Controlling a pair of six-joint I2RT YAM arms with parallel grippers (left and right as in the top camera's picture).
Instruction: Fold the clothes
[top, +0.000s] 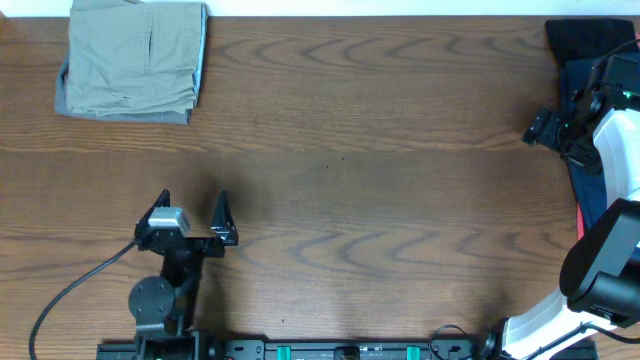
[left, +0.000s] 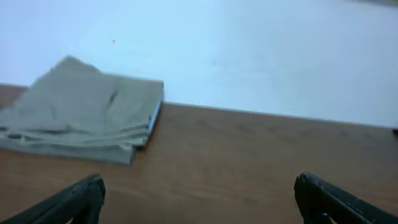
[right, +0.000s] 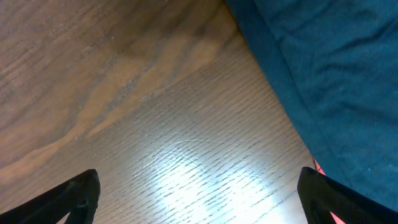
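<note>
Khaki-green cotton fills the far-left back corner of the bench (top: 380, 120). The shorts (top: 130, 60) lie there folded into a squarish, layered pile, flat on the wood, their back edge at the bench's rear edge where the white surface begins. In the left wrist view the stacked layers show along the near side, and a thin blue line runs down the pile's right edge. The pile lies apart from both arms.

Nearer the front and a little to the right, the left fingers (top: 222, 210) stand wide apart and grip nothing, with only wood grain between them. They point toward the back of the bench, and the shorts lie well ahead of them and off to their left. A black cable (top: 75, 290) curves away from that arm toward the front-left edge.

At the right end, the right fingers (right: 78, 196) are also spread wide and hold nothing. They are over pale wood with a bright patch of glare. Whether they touch the bench cannot be told. Just beside them lies the navy garment (right: 323, 74), its edge running diagonally across the wrist view. From overhead it lies along the bench's right edge up to the back-right corner, partly under the white-and-black right arm (top: 615, 150) and well apart from the shorts.
</note>
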